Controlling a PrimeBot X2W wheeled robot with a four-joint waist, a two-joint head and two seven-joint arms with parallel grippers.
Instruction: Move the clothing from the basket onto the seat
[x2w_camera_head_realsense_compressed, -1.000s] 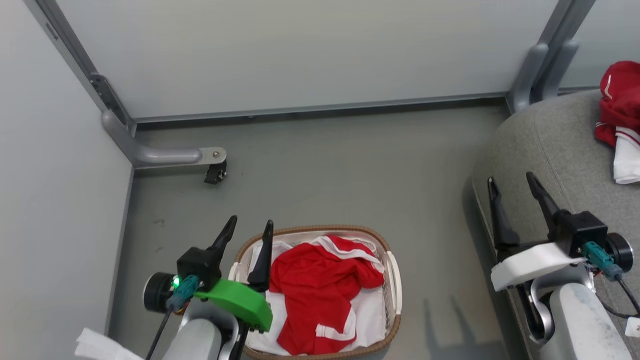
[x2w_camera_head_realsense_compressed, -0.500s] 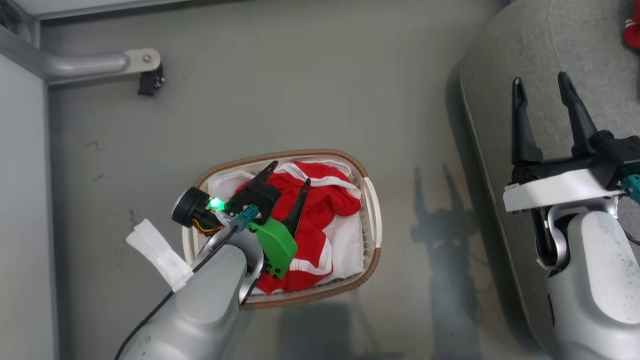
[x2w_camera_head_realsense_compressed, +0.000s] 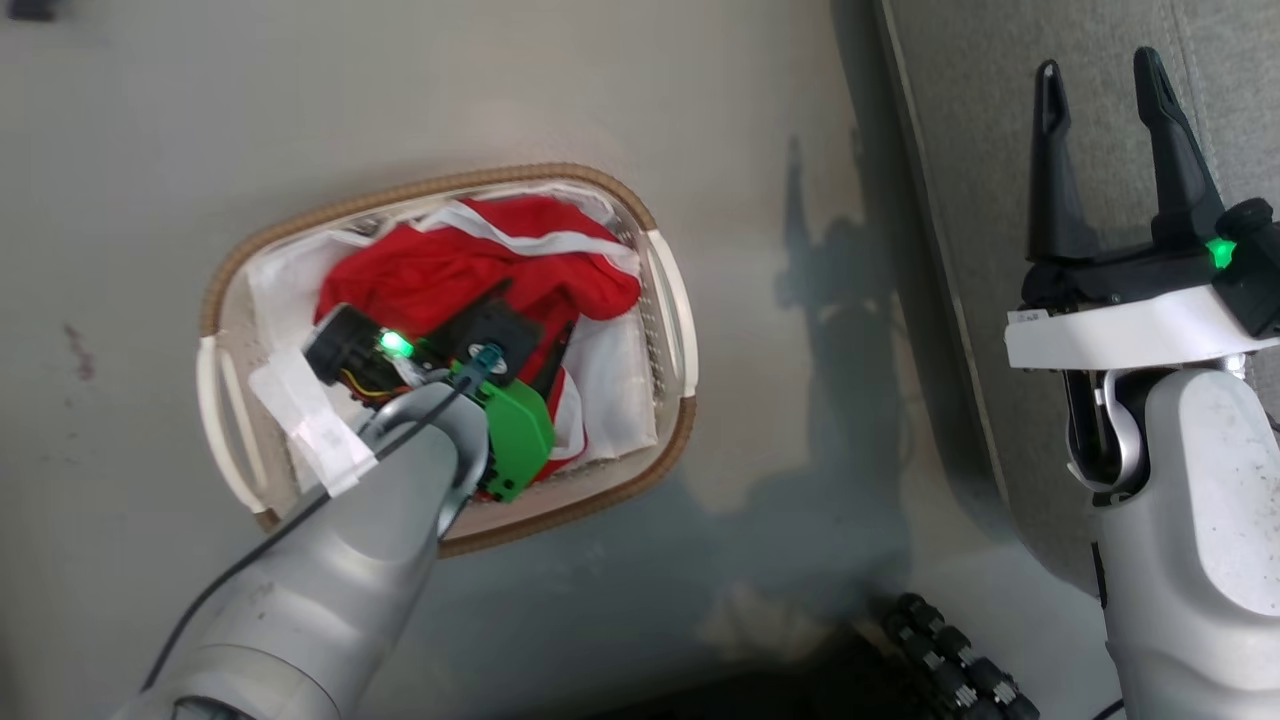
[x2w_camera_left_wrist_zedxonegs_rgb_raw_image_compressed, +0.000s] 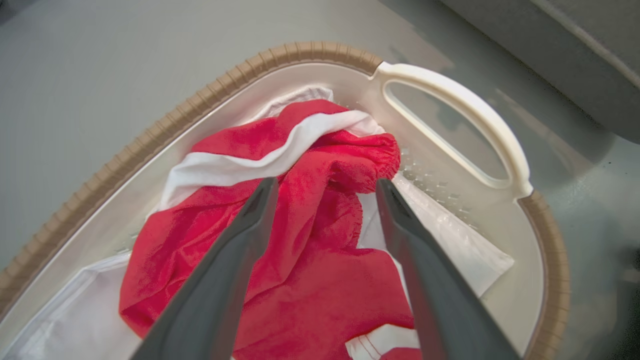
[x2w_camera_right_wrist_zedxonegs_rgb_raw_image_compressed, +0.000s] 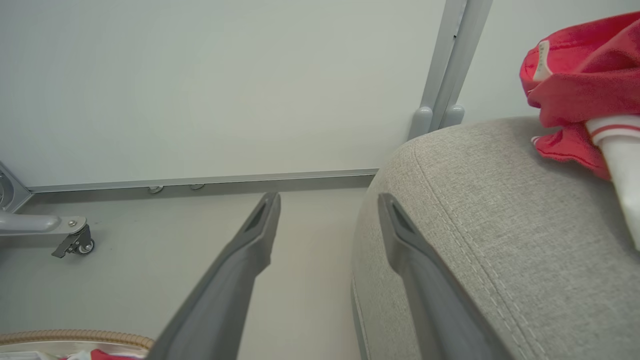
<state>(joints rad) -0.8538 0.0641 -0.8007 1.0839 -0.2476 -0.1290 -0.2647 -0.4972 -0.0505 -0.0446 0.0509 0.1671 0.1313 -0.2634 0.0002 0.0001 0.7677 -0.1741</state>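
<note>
The basket (x2w_camera_head_realsense_compressed: 440, 185) stands on the grey floor, lined with a white sheet (x2w_camera_left_wrist_zedxonegs_rgb_raw_image_compressed: 450, 240). Crumpled red clothing (x2w_camera_head_realsense_compressed: 450, 270) with white trim lies inside it. My left gripper (x2w_camera_head_realsense_compressed: 535, 325) is coming down above the basket, open. In the left wrist view its fingertips (x2w_camera_left_wrist_zedxonegs_rgb_raw_image_compressed: 326, 184) straddle a raised fold of the red clothing (x2w_camera_left_wrist_zedxonegs_rgb_raw_image_compressed: 310, 260), still above the fabric. My right gripper (x2w_camera_head_realsense_compressed: 1095, 65) hangs open and empty above the seat's (x2w_camera_head_realsense_compressed: 980, 150) left edge. Another red garment (x2w_camera_right_wrist_zedxonegs_rgb_raw_image_compressed: 575, 85) lies on the seat (x2w_camera_right_wrist_zedxonegs_rgb_raw_image_compressed: 500, 225) at the far right.
The basket's white handle (x2w_camera_left_wrist_zedxonegs_rgb_raw_image_compressed: 465, 115) is just right of my left fingers. A grey wall panel with a metal post (x2w_camera_right_wrist_zedxonegs_rgb_raw_image_compressed: 450, 65) and a castor foot (x2w_camera_right_wrist_zedxonegs_rgb_raw_image_compressed: 75, 245) stand beyond. A black ribbed part sits at the edge of my base.
The head camera has tilted down, shifting the whole picture. My left gripper has dropped from beside the basket's rim to above the red clothing in the basket. The right gripper stays open by the seat.
</note>
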